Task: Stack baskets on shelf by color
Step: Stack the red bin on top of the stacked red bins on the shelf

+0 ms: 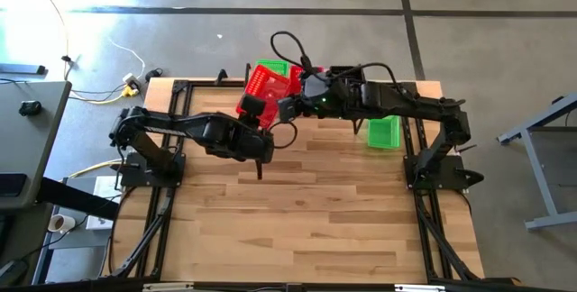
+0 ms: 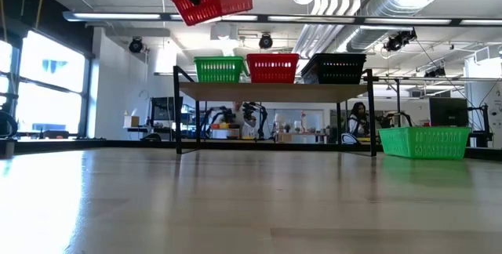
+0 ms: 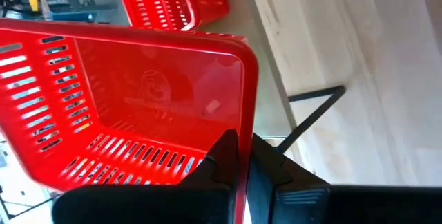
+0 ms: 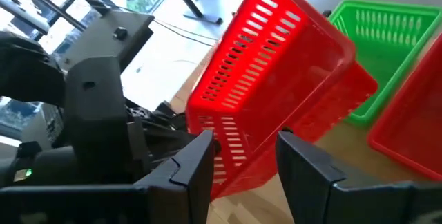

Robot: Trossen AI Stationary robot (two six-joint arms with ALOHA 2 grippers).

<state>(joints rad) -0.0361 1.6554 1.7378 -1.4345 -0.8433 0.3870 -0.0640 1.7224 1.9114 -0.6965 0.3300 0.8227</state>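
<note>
My left gripper [image 1: 255, 110] holds a red basket [image 2: 213, 1] high above the table, just in front of the shelf [image 2: 274, 91]. On the shelf top stand a green basket [image 2: 219, 69], a red one [image 2: 272, 67] and a black one [image 2: 335, 68], side by side on their bottoms. My right gripper [image 4: 243, 156] is open close beside the held basket [image 4: 276, 72], and a lower corner of the basket shows between its fingers. Another green basket [image 2: 424, 141] rests on the table to the right of the shelf. My left gripper pinches one wall of the red basket at its rim [image 3: 243, 124], with one finger inside the basket and one outside. The basket is lifted clear and tilted, its inside showing in the left wrist view. My right gripper: whether its fingers touch the basket's lower corner [image 4: 242, 172], I cannot tell.
The two arms meet over the far middle of the table, right by the shelf. The shelf's black leg [image 3: 314, 110] stands near the held basket. The near half of the tabletop [image 1: 297, 229] is bare wood.
</note>
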